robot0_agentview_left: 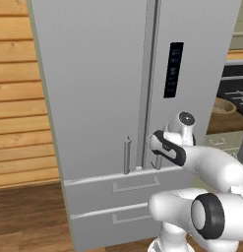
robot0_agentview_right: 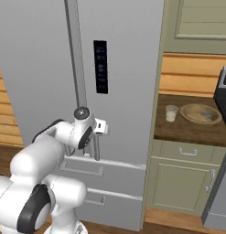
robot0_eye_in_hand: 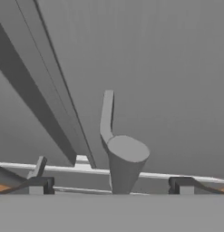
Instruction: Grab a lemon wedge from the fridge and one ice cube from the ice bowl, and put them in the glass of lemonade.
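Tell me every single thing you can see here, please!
fridge: one, grey, doors shut, in front of the robot.
door handles: two, grey vertical bars at the door seam.
dispenser panel: one, black, on the right door.
drawers: two, grey, below the doors.
glass of lemonade: one, clear with pale liquid, on the counter.
ice bowl: one, tan, right of the glass.
counter: one, brown, beside the fridge.
end effector: one, open, astride the right door's handle end.

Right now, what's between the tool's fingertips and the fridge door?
The right door's bar handle: in the hand view its upper end stands between the open tool fingertips, with the fridge door behind it. No contact is evident.
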Motion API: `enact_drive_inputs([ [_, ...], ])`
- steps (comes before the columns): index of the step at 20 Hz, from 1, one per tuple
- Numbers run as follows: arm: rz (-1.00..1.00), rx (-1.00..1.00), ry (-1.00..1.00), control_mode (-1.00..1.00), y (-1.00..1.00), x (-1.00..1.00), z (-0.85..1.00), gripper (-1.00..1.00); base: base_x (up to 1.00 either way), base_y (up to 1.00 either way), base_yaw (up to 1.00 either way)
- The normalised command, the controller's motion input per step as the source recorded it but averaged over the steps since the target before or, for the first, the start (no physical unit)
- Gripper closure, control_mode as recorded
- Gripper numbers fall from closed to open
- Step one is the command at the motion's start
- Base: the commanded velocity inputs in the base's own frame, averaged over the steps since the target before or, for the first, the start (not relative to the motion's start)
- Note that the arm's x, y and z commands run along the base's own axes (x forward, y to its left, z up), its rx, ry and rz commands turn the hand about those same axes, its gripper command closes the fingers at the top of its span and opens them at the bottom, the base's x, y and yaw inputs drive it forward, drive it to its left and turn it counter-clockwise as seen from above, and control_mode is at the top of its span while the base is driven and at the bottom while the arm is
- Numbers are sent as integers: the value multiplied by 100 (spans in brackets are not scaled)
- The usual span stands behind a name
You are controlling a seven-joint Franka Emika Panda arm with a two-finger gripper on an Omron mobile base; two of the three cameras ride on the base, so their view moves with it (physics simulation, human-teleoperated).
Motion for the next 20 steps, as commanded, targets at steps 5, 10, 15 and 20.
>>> enact_drive_inputs([
  [5,-1,0,4,-100,-28,11,0,-100,0,0,0],
  [10,0,0,7,-100,-14,8,0,-100,0,0,0],
  [15,0,0,-1,-100,2,9,-6,-100,0,0,0],
  [20,0,0,-1,-100,1,19,-14,-100,0,0,0],
])
